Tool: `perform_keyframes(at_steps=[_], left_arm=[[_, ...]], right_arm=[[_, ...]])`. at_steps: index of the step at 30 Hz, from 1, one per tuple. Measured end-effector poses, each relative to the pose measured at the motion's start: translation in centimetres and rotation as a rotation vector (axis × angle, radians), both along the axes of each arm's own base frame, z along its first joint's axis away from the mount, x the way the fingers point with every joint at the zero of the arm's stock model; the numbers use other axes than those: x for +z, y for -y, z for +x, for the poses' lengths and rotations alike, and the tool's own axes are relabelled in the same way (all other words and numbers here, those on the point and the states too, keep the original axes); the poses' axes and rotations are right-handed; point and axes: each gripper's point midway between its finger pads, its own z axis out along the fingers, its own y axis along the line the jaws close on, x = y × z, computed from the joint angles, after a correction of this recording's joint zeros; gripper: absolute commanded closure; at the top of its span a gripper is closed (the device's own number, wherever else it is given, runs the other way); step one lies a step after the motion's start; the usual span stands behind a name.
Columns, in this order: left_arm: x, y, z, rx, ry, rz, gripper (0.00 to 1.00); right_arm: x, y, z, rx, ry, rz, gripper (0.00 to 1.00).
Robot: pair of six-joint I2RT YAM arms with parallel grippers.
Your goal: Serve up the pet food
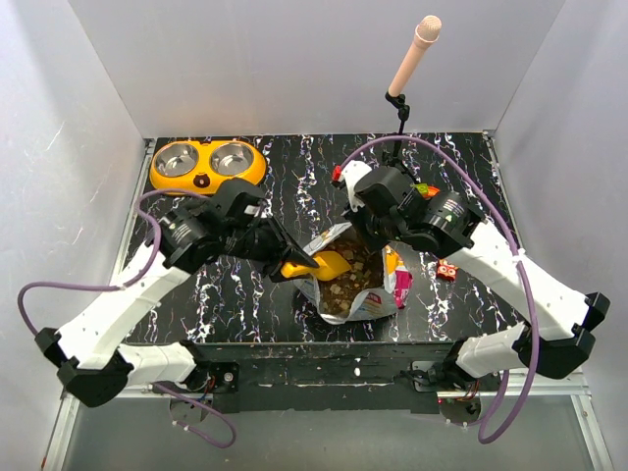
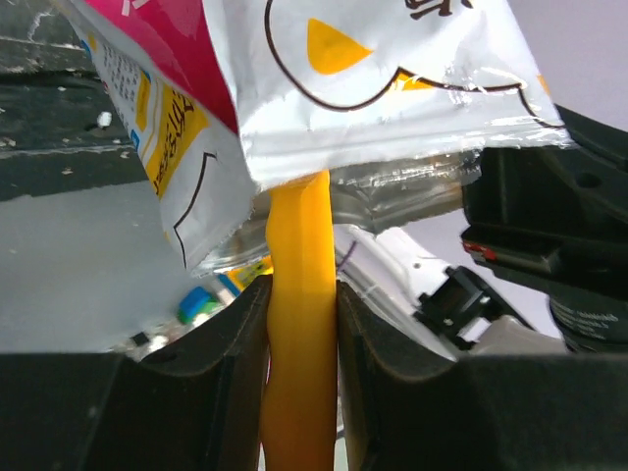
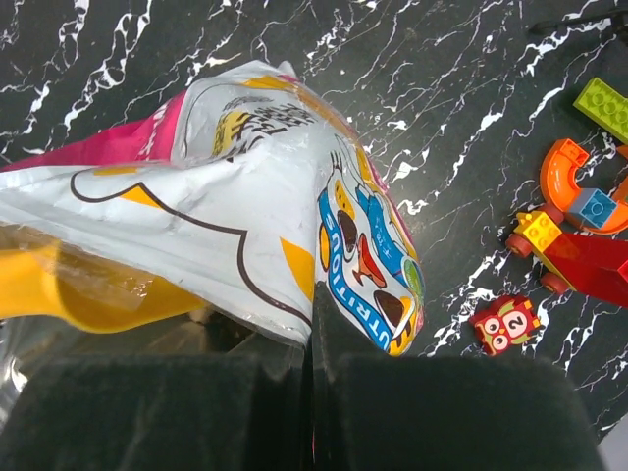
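You're at the scooping step. L end effector [image 2: 302,299] is clamped on the yellow scoop [image 1: 330,265], its head in the bag [image 3: 245,206] mouth. R end effector [image 3: 310,392] is pinched shut on the bag rim, holding it open. Pet food [image 1: 345,287] is inside the bag, mid tabletop [image 1: 245,304]. Next, prob: dig in, lift level, carry w/o spilling to the twin bowl [image 1: 208,163], far left.

On the counter [image 1: 245,304], near its front middle, sits the bag [image 1: 381,299] with pet food [image 1: 343,289] inside; a scoop [image 1: 329,265] pokes in from the left. Bowls [image 1: 207,163] sit behind at far left; toy bricks [image 1: 446,270] lie to the right.
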Motion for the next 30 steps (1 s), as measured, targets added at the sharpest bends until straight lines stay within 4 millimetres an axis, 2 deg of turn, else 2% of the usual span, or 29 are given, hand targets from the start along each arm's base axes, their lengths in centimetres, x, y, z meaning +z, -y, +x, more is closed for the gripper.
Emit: perform_keyframes(at_steps=[5, 9, 11, 15, 18, 20, 23, 25, 28, 30], left_arm=[[1.8, -1.1, -0.7, 0.153, -0.036, -0.062, 1.00], [2.6, -1.9, -1.3, 0.211, -0.058, -0.057, 1.00], [2.5, -1.9, -0.8, 0.231, -0.050, -0.040, 1.00], [0.7, -0.9, 1.3, 0.244, -0.021, 0.036, 1.00], [-2.0, -0.4, 3.0, 0.247, -0.008, 0.135, 1.00], [-2.7, -0.5, 3.5, 0.253, 0.006, 0.168, 1.00], [-2.4, -1.5, 3.1, 0.269, 0.021, 0.172, 1.00], [-2.0, -2.9, 2.0, 0.290, 0.014, 0.161, 1.00], [-1.9, -4.5, 0.5, 0.337, 0.002, 0.109, 1.00], [-2.4, -4.7, 0.3, 0.361, 0.001, 0.064, 1.00]], right_arm=[[0.1, -0.4, 0.7, -0.107, -0.021, 0.011, 0.99], [0.5, -1.1, 2.4, -0.225, -0.037, -0.019, 0.99], [0.8, -1.5, 3.3, -0.268, -0.041, -0.057, 0.99], [1.3, -2.7, 5.3, -0.294, -0.017, -0.120, 0.99], [1.3, -2.8, 5.9, -0.274, 0.009, -0.133, 0.99], [1.3, -2.7, 6.2, -0.264, 0.037, -0.119, 0.99], [1.6, -1.8, 6.1, -0.269, 0.059, -0.115, 0.99], [1.7, -1.2, 6.0, -0.283, 0.064, -0.119, 0.99], [1.5, -0.9, 5.8, -0.299, 0.050, -0.117, 0.99], [1.4, -1.1, 5.6, -0.300, 0.044, -0.110, 0.99]])
